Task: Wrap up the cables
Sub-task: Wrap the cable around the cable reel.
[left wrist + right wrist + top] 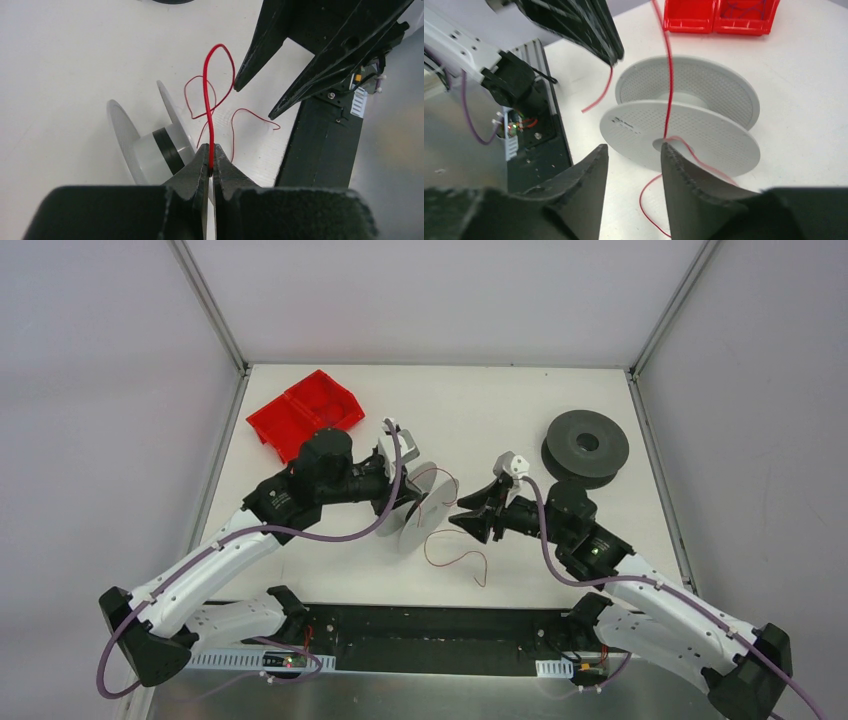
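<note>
Jaws: L on cable (208, 110), R apart

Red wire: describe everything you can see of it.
The red wire is thin and flexible, a single strand in loose loops. The left claw is shut on it, and it rises from the tips into a loop. Other curls trail over the white table, with the free end loose. One run meets the hub of the grey spool; no turns show on the core. The open right claw is beside it, not gripping.
</note>
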Controlling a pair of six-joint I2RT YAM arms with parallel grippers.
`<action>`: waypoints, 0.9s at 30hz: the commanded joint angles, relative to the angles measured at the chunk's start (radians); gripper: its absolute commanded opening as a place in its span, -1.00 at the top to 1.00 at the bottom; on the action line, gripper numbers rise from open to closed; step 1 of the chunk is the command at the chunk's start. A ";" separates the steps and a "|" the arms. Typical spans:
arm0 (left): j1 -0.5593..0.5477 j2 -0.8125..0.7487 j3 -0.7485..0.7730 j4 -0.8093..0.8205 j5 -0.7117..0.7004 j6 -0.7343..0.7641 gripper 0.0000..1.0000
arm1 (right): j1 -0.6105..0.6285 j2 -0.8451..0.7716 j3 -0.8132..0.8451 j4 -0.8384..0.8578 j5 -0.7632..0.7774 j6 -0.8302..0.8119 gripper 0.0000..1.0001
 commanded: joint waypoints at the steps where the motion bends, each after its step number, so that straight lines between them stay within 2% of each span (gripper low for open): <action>1: 0.008 -0.026 0.032 0.034 -0.060 -0.026 1.00 | 0.003 0.029 -0.031 0.145 0.020 -0.006 0.02; 5: 0.008 -0.027 0.052 0.034 -0.045 -0.033 1.00 | 0.003 0.068 -0.066 0.287 0.021 0.009 -0.09; 14: 0.008 -0.040 0.060 0.034 -0.033 -0.047 1.00 | 0.003 0.215 -0.141 0.644 0.193 0.034 -0.12; 21: 0.008 -0.052 0.061 0.034 -0.040 -0.051 1.00 | 0.003 0.307 -0.088 0.706 0.212 0.031 -0.06; 23: 0.008 -0.053 0.055 0.034 -0.043 -0.051 1.00 | 0.004 0.324 -0.077 0.720 0.207 0.036 0.06; 27: 0.008 -0.071 0.037 0.034 -0.091 -0.052 1.00 | 0.004 0.322 -0.082 0.717 0.279 0.044 0.70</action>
